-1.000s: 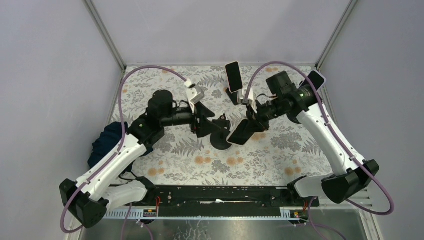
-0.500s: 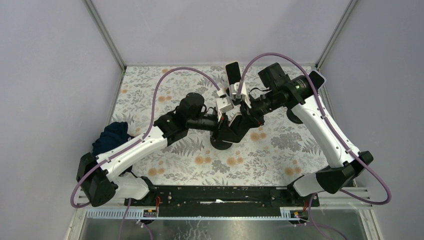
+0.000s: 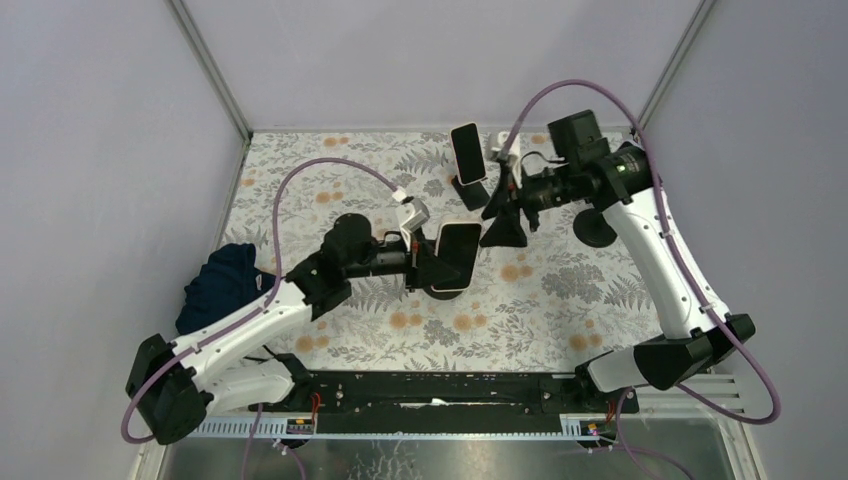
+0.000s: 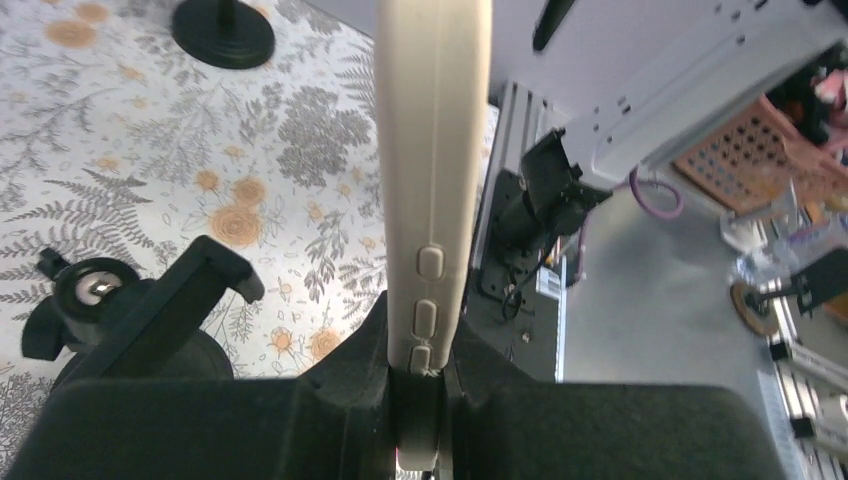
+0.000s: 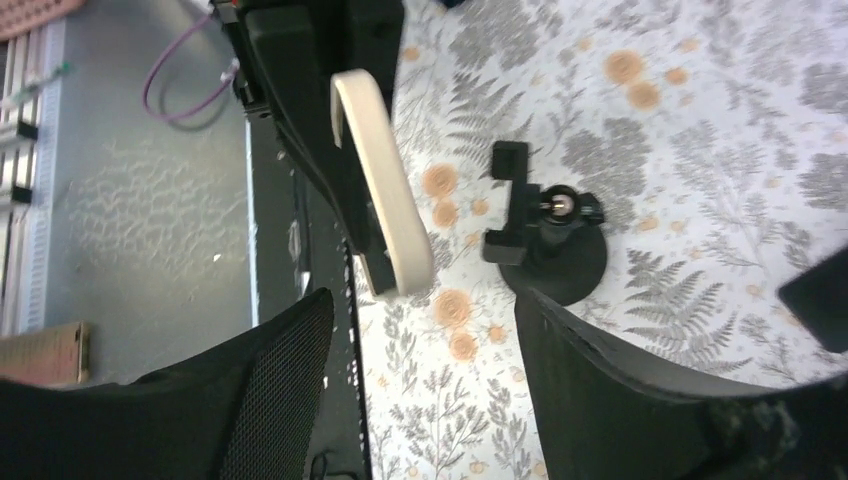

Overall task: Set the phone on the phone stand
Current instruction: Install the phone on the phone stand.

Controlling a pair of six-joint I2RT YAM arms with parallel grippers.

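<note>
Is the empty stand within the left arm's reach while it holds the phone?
Probably yes: the left pincer grips the phone just beside the empty stand, with nothing between them in the wrist view.

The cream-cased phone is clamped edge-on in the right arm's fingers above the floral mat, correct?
Not quite: the cream-cased phone is clamped in the left arm's fingers, not the right's. The left wrist view shows it edge-on between them above the floral mat. The right arm's fingers stand open, holding nothing.
</note>
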